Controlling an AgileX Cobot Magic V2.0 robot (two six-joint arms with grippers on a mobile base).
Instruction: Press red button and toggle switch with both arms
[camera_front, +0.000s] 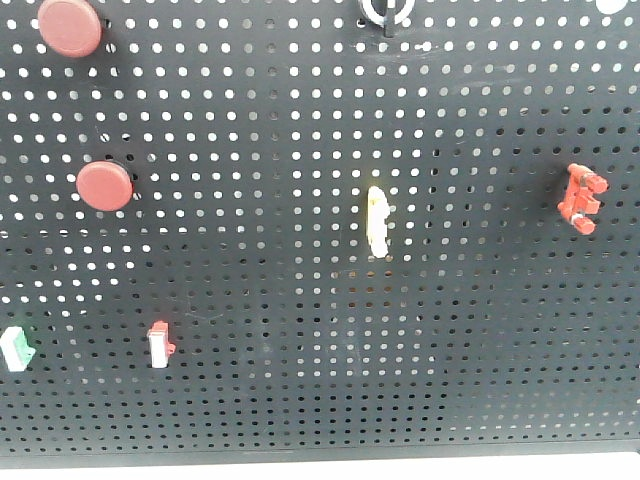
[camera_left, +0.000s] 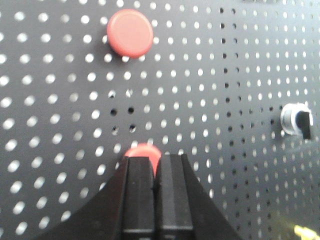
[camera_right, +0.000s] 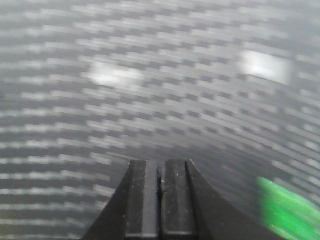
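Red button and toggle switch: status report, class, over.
Left gripper shut, fingers short of red button. Right gripper shut, its view blurred. Toggle switch untouched in front view, nothing blocking it.

A black perforated panel (camera_front: 300, 130) fills the front view from edge to edge. Its holes glow white toward the upper left corner and turn dim near the lower middle. Below the panel's bottom edge runs a pale strip (camera_front: 500, 465).
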